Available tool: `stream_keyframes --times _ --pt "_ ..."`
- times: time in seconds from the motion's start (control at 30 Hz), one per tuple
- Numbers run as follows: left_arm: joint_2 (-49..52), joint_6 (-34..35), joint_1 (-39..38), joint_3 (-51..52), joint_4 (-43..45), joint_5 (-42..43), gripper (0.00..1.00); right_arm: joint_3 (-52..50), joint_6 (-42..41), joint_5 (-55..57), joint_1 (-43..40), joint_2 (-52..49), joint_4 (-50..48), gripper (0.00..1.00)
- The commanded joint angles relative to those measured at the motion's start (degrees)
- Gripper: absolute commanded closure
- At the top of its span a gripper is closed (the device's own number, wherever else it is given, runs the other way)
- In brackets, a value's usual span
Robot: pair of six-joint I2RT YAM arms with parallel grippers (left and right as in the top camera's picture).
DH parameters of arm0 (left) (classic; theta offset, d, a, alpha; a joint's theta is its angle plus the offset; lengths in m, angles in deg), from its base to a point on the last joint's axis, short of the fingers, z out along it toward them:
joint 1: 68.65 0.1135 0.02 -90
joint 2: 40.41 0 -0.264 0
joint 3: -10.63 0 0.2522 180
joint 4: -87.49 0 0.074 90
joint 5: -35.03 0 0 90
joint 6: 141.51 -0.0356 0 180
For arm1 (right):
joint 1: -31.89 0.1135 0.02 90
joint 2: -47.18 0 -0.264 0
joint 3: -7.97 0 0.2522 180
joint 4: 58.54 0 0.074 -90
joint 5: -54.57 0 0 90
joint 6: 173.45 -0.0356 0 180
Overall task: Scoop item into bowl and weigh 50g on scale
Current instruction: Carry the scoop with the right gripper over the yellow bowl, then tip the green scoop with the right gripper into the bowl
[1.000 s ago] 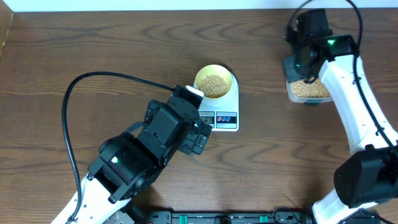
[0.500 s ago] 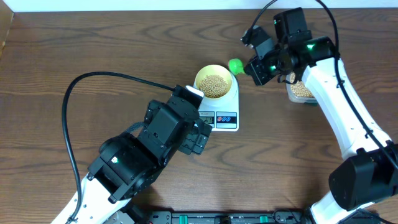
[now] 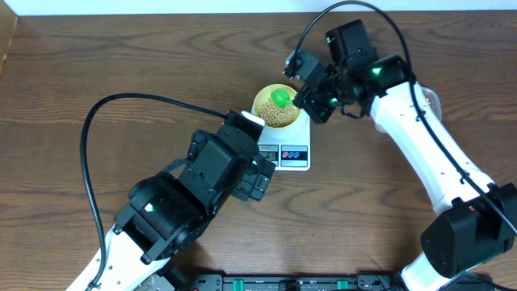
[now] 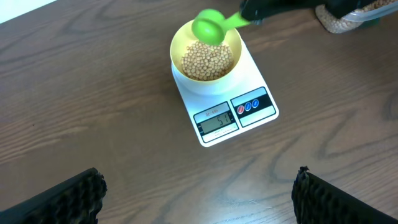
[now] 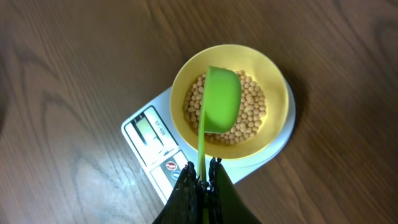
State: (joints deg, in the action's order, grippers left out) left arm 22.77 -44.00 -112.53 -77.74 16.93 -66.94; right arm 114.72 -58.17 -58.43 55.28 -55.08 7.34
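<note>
The right gripper (image 5: 202,177) is clamped tight on the thin handle of a bright green plastic scoop (image 5: 221,99), whose cup hangs over the small round pale yellow bowl (image 5: 278,84). The bowl stands on the back half of the flat white rectangular digital scale (image 3: 283,155), and a heap of small round tan beans (image 5: 252,113) covers its bottom. The scale's grey display (image 4: 214,120) faces up, its digits too blurred to read, with the red and blue buttons (image 4: 248,106) just beside it. The left gripper (image 4: 198,183) hovers near the scale's front, jaws spread wide, gripping nothing. A clear plastic tub (image 4: 348,17) with more beans sits well apart on the dark wood-grain table (image 3: 97,65).
</note>
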Motion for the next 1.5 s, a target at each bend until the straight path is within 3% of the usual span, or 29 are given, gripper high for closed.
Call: stream_keyframes --times 0.0,0.47,1.47 --pt "0.07 0.09 0.17 -0.31 -0.17 -0.55 0.02 -0.92 2.25 3.96 1.49 0.02 -0.37 0.99" --pt "0.07 0.09 0.17 -0.31 -0.17 -0.55 0.02 -0.92 2.25 12.50 3.82 -6.62 -4.90 0.99" --pt "0.07 0.09 0.17 -0.31 -0.17 -0.55 0.02 -0.92 -4.31 8.90 4.44 -9.42 -5.60 0.99"
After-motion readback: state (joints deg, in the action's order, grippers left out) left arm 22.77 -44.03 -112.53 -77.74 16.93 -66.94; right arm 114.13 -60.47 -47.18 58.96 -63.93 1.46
